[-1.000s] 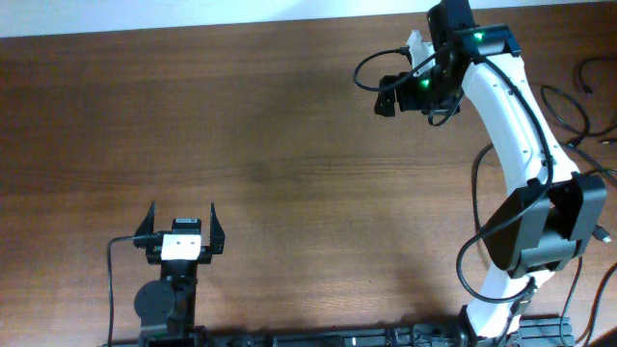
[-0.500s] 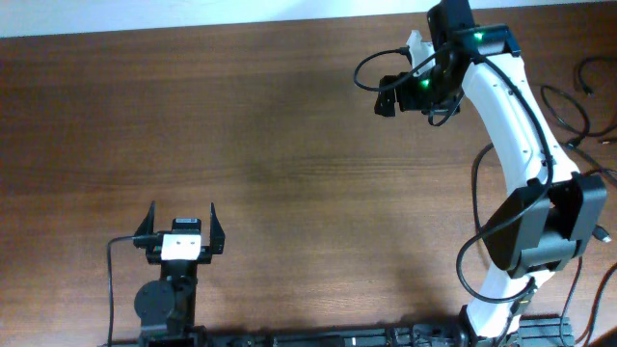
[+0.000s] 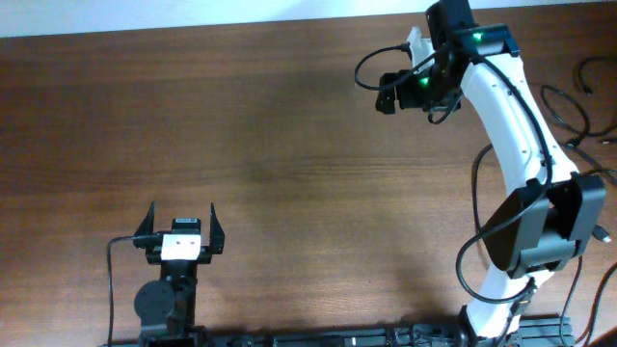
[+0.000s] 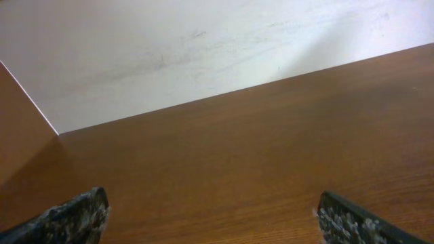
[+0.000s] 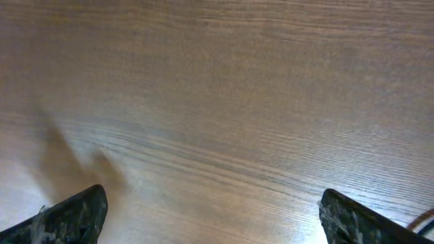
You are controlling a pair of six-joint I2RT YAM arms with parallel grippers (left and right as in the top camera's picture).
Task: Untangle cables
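Observation:
The cables (image 3: pixel 576 108) lie as loose thin black loops with small plugs at the table's far right edge, right of the right arm. One shows at the lower right corner of the right wrist view. My right gripper (image 3: pixel 388 96) hovers near the table's far edge, well left of the cables. In the right wrist view it (image 5: pixel 213 203) is open with bare wood between its fingers. My left gripper (image 3: pixel 181 214) sits at the front left, open and empty. The left wrist view shows it (image 4: pixel 213 207) open over bare wood.
The brown wooden table (image 3: pixel 289 164) ends at a pale far edge (image 4: pixel 203 98). The white right arm (image 3: pixel 516 125) reaches from its base at the front right toward the back. The left arm's base (image 3: pixel 164 304) stands at the front left.
My right gripper has shifted very slightly toward the table's far edge. The left arm and the cables have not moved.

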